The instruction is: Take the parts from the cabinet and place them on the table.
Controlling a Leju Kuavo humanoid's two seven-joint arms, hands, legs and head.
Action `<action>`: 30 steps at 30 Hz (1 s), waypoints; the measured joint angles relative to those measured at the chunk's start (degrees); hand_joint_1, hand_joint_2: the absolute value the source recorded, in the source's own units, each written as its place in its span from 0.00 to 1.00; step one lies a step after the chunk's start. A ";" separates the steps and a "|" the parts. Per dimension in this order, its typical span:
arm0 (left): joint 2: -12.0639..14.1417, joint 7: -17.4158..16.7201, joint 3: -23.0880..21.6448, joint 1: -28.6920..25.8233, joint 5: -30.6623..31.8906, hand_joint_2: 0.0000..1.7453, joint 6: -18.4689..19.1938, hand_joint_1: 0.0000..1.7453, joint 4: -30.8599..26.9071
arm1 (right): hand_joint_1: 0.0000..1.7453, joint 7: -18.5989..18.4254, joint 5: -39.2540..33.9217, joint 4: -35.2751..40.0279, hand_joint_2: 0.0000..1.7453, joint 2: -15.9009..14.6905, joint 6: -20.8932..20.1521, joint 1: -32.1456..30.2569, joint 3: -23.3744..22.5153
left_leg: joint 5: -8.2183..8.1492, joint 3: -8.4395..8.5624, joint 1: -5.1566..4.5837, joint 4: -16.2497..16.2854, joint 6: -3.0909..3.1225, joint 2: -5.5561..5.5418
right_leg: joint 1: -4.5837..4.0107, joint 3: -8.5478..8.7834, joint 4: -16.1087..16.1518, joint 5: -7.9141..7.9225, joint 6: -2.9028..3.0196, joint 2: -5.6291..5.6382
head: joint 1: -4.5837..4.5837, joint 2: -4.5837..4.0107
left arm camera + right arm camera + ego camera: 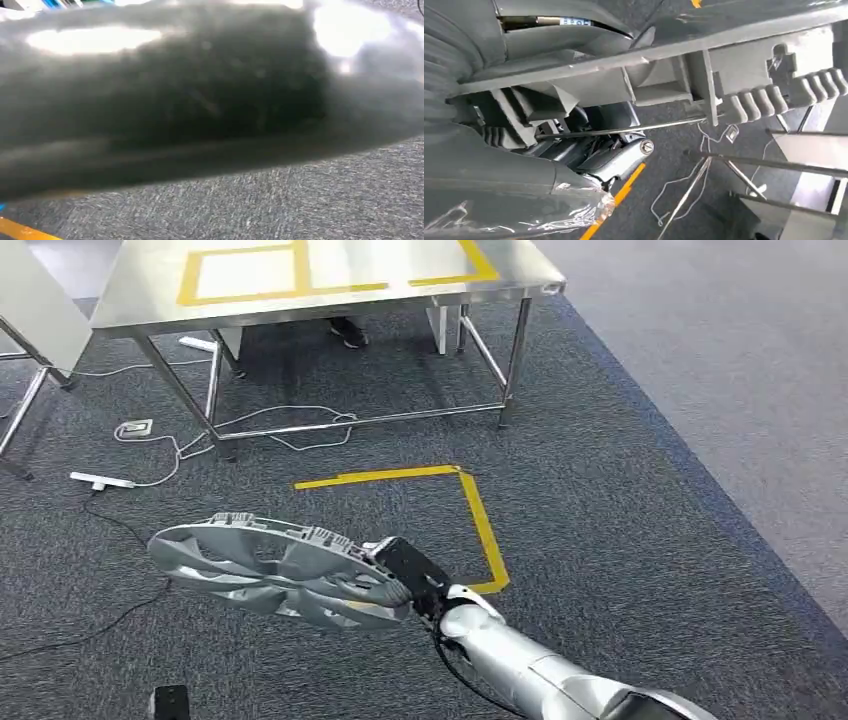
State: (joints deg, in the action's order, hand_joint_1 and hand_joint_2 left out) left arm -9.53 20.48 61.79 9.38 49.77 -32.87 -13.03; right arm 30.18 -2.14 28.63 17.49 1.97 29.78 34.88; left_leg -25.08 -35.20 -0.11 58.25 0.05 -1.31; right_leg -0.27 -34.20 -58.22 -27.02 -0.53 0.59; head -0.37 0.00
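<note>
So, going left to right in the head view: a white power strip [101, 480] lies on the dark grey carpet [620, 490] with pale cables [290, 430] snaking away from it under the steel table with yellow tape rectangles on its top [320, 280]. Someone's dark shoe [348, 333] pokes out beneath that table.

Closer in, the big silver-grey plastic wheel cover with spokes [275, 568] hangs over the carpet, roughly flat and well short of the table. It's carried at its right rim by the right hand [408, 575], whose dark fingers are clamped on the edge; the silver arm runs off to the lower right. The right wrist view shows the same grip up close, with the cover's ribbed underside [704, 75] right against the hand [594, 150].

Just right of the hand is an L-shaped strip of yellow tape on the floor [470, 510].

Left hand: the left wrist view is a dark blur over carpet, so I can't tell what its fingers are doing.
</note>
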 joint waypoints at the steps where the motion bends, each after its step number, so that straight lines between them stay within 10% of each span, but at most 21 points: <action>1: -0.02 0.00 0.00 0.00 -0.02 0.00 0.00 0.00 0.00 | 1.00 0.00 0.00 0.06 1.00 0.00 0.00 -0.02 -0.04 | 0.00 0.00 0.00 0.00 0.00 0.00 | 0.00 0.00 0.00 0.00 0.00 0.00 | 0.00 0.00; 30: 0.07 1.16 0.02 0.20 -1.27 0.00 3.37 0.00 0.00 | 1.00 1.84 0.28 0.26 1.00 -0.15 -2.71 -1.94 -1.51 | -0.01 -0.02 -0.01 0.00 0.01 0.00 | 0.02 0.00 0.00 0.00 0.00 0.00 | 0.00 0.00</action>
State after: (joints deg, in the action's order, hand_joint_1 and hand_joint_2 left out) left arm -9.46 21.64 61.81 9.58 48.50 -29.51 -13.03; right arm 32.02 -1.86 28.89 17.33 -0.74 27.83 33.38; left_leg -25.09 -35.22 -0.12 58.25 0.07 -1.31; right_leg -0.25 -34.20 -58.22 -27.02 -0.53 0.59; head -0.37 0.00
